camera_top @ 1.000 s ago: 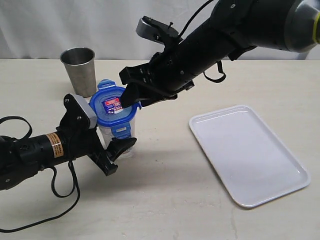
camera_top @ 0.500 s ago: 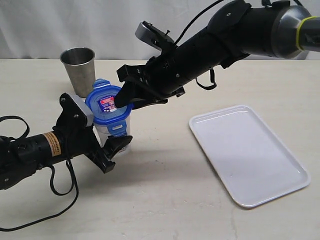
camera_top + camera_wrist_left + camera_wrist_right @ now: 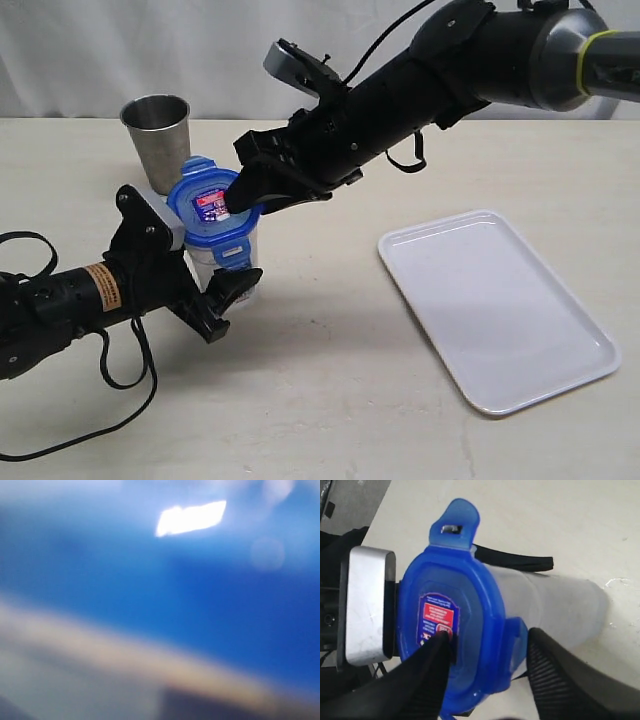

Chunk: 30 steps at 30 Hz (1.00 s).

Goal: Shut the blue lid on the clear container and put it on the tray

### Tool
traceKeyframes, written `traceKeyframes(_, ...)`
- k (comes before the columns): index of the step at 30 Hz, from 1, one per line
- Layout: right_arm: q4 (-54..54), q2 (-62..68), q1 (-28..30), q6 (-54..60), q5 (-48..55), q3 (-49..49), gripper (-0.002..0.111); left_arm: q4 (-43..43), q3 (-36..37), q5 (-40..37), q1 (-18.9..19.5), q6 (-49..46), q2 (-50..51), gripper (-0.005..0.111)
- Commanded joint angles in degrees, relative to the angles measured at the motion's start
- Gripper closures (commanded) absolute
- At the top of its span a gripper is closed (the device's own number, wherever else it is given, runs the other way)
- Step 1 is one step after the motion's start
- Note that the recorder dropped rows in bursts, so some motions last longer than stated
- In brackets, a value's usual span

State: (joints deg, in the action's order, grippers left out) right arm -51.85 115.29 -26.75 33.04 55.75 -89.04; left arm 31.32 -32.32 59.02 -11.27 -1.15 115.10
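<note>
The clear container [image 3: 235, 265] stands leaning on the table with the blue lid [image 3: 208, 210] on its mouth, red-white sticker up. My left gripper [image 3: 215, 288] is shut on the container's body from the left. My right gripper [image 3: 243, 197] hangs open over the lid. In the right wrist view one fingertip [image 3: 439, 642] rests on the sticker of the blue lid [image 3: 475, 605], and the other finger [image 3: 555, 670] is against the flap at the lid's side. One lid flap [image 3: 456, 522] sticks up unlatched. The left wrist view is only a blue blur. The white tray [image 3: 500, 310] lies at the right.
A grey steel cup [image 3: 160, 140] stands just behind the container, close to my left gripper. The left arm's cable [image 3: 110, 380] loops on the table at the front left. A white curtain closes off the back of the table.
The container, lid and left gripper have shifted slightly left and back. My right gripper followed, its fingertip staying on the lid's sticker.
</note>
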Motion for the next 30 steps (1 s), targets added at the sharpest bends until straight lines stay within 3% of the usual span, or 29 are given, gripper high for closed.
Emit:
traceKeyframes(1, 2.81, 1.82, -1.28, 2.68, 2.58, -1.99, 0.052, 2.53, -0.5, 5.13, -0.63, 0.15, -0.73, 0.107)
traceKeyframes(9, 6.19, 1.82, -1.28, 2.18, 3.45, -6.22, 0.046, 2.53, -0.5, 5.13, -0.63, 0.15, -0.73, 0.107)
traceKeyframes(20, 7.78, -0.87, 1.47, -0.94, 5.69, -10.01, 0.046, 2.41, -0.5, 4.18, -0.63, 0.25, -0.73, 0.107)
traceKeyframes(25, 7.95, -7.0, 3.33, 11.2, 8.12, -10.23, 0.046, 2.41, -0.5, 3.7, -0.63, 0.39, -0.73, 0.107)
traceKeyframes(28, 10.2, -10.65, 1.39, 19.82, 13.99, -10.23, 0.055, 2.41, -0.5, 3.7, -0.63, 0.39, -0.73, 0.107)
traceKeyframes(30, 20.22, -12.18, -3.62, 20.04, 14.21, -10.02, 0.066, 2.29, -0.5, 3.7, -0.63, 0.38, -0.73, 0.107)
